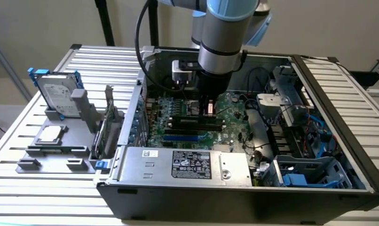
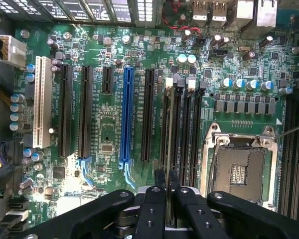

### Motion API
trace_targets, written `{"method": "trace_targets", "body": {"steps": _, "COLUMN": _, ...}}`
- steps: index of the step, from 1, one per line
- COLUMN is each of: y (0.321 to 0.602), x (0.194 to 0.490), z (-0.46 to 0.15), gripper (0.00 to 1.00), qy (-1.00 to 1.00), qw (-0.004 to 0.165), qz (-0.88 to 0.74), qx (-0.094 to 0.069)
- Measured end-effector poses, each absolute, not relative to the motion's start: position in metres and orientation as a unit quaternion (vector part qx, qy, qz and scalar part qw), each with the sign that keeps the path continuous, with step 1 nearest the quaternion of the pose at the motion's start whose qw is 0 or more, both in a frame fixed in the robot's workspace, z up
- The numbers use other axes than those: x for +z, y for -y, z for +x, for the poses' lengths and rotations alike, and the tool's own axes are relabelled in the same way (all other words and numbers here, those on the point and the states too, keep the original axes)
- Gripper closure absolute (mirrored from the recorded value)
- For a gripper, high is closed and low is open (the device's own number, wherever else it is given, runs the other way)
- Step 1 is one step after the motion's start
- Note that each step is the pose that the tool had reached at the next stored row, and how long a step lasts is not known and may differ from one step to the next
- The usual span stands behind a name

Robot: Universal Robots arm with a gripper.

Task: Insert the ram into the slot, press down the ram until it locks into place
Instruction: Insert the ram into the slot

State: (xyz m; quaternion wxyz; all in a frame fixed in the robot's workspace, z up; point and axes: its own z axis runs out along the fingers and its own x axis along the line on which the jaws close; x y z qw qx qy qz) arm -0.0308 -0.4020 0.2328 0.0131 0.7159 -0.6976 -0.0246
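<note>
In the wrist view my gripper [image 2: 167, 179] is shut on the ram [image 2: 169, 149], a thin stick seen edge-on between the two black fingers [image 2: 159, 186]. The ram runs along one of the parallel black memory slots [image 2: 182, 129] beside the CPU socket, in line with the slot at the outer side of the bank. I cannot tell how deep it sits. In the exterior view the gripper [image 1: 207, 107] reaches down into the open computer case, its tip right above the black slots [image 1: 193, 123] on the green motherboard [image 1: 230, 106].
A bright blue connector [image 2: 125, 114], long black card slots [image 2: 84, 109] and a white slot [image 2: 41, 102] lie beside the memory bank. The metal-framed CPU socket [image 2: 239, 169] is on the other side. The power supply [image 1: 183, 162], drive cage [image 1: 309, 172] and case walls surround the board.
</note>
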Motion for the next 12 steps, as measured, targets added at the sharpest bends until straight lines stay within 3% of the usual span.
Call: {"method": "trace_targets", "body": {"steps": 12, "y": 0.4028, "x": 0.2294, "z": -0.0308, "gripper": 0.87, "qy": 0.698, "qw": 0.013, "qz": 0.716, "qx": -0.025}}
